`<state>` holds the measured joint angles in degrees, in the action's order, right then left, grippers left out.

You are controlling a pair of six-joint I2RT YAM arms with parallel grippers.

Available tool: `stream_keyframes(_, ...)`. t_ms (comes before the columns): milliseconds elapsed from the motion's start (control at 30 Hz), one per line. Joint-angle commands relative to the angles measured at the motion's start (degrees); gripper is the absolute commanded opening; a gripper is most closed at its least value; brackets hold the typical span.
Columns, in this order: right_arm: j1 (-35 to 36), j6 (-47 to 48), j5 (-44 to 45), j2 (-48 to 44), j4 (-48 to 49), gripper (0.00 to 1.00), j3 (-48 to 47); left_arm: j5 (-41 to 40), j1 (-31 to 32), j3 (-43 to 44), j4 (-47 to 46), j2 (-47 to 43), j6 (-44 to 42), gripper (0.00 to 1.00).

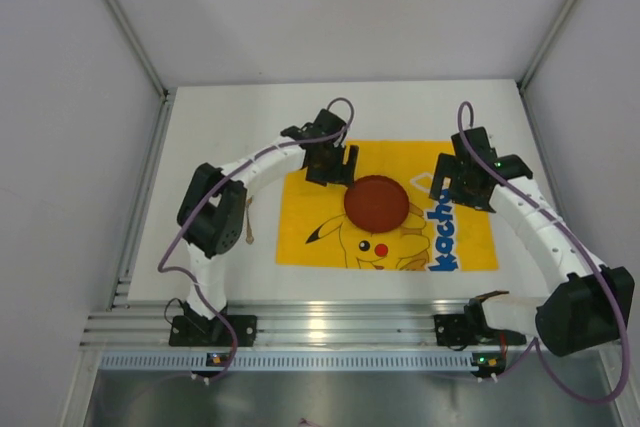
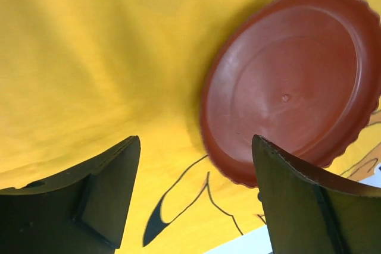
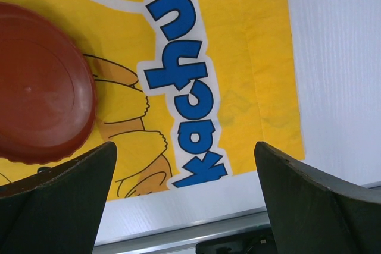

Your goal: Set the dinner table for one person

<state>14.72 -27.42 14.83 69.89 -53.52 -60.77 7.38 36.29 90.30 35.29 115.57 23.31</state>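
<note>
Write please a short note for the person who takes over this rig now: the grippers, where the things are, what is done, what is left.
Left gripper: open, empty, over the mat beside the plate.
Right gripper: open, empty, over the right part of the mat.
Red-brown plate: flat at the middle of the yellow Pikachu mat, which lies on the dinner table.
Thin brown item, perhaps a utensil: on the table left of the mat, close to the left arm.
Done: plate is on the mat.
Left: probably the brown item goes beside the plate; no other tableware is in view.

Plain pale grey walls [image 1: 330, 7] joined by slim aluminium corner posts [image 1: 120, 17] enclose three sides, evenly lit.
</note>
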Motion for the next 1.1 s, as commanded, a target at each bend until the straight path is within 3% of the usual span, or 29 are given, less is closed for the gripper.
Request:
stream_keyframes(0,-0.7,1.0,-0.8,0.2,0.2,1.00,-2.9,-6.2,-4.9,3.3,0.8,-8.2,0.2,0.82)
stream_keyframes(133,-0.7,1.1,-1.3,1.2,0.2,1.00,-3.9,-6.9,-18.3,2.8,1.0,-10.7,3.1,0.80)
stream_keyframes(333,-0.7,1.4,-1.8,3.5,0.1,1.00,-6.5,-5.1,-30.4,4.3,0.3,-5.4,0.5,0.77)
stream_keyframes(567,-0.7,1.8,-1.5,6.9,-0.1,1.00,-9.4,-0.2,-32.3,9.6,1.8,1.4,-1.1,0.70)
stream_keyframes(833,-0.7,1.6,-1.4,8.7,0.0,1.00,-8.8,3.3,-32.1,4.4,-2.2,0.5,-1.7,0.65)
stream_keyframes(967,-0.7,1.7,-1.2,9.4,0.2,1.00,-8.4,1.9,-32.1,4.4,-1.0,2.9,-2.1,0.48)
stream_keyframes(1067,-0.7,1.9,-1.2,9.9,0.3,1.00,-8.8,1.2,-31.6,5.0,-0.5,5.2,-3.2,0.46)
